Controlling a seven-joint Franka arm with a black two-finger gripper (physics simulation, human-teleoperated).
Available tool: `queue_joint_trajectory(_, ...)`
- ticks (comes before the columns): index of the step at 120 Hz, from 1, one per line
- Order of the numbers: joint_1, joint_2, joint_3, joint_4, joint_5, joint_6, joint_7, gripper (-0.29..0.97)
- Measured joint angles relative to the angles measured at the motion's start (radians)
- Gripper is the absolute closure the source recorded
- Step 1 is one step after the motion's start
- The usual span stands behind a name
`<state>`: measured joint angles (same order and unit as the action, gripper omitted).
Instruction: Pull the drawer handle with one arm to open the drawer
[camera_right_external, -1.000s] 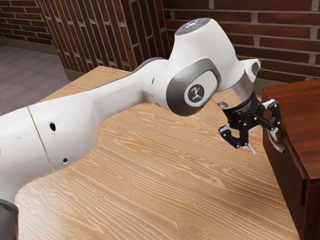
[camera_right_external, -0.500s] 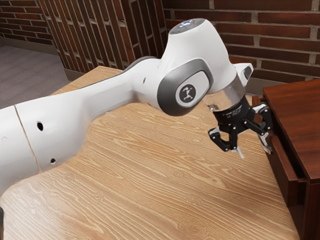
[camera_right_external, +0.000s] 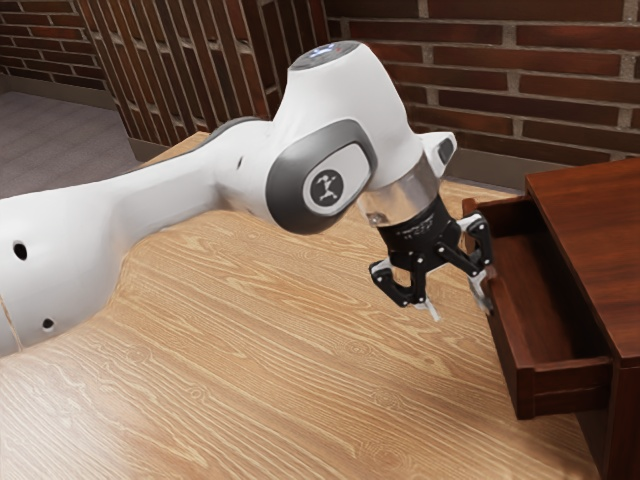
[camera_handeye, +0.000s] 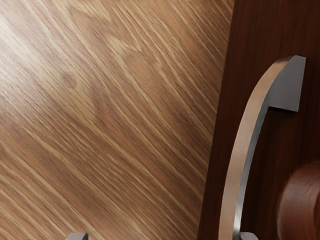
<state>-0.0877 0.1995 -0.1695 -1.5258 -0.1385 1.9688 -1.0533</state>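
Wide open at the gripper (camera_right_external: 460, 306), clamping nothing; seems hooked by one fingertip (camera_right_external: 485, 291) into the gap between the metal handle (camera_handeye: 245, 150) and the drawer front, on the side toward the cabinet (camera_right_external: 590, 230), with the other fingertip hanging free on the side away from the cabinet. Seen from the wrist as a curved, polished bar standing off dark wood on a squared end post, leaving room behind for a finger. Further out, the drawer (camera_right_external: 545, 310): drawn well out of the cabinet's face, tray exposed, jutting over the wooden table (camera_right_external: 280, 340). Probably rigid and fairly heavy for its kind, yet carried on a slide, so likely to answer a steady pull straight away from the cabinet and to bind under a sideways drag. Hard, smooth and likely slippery at the handle; best taken at mid-bar, with a finger square behind it or both pads closed across it. A good part of the task left, by the look of the opening. Behind the cabinet, a brick wall (camera_right_external: 560, 60).
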Motion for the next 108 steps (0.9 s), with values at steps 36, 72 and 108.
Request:
queue_joint_trajectory(36,0.013,-0.109,0.032,-0.128,-0.023,0.004,0.035,0.35)
queue_joint_trajectory(72,0.047,-0.197,0.044,-0.237,-0.024,0.006,0.066,0.35)
queue_joint_trajectory(108,0.037,-0.227,0.069,-0.266,-0.025,0.006,0.092,0.35)
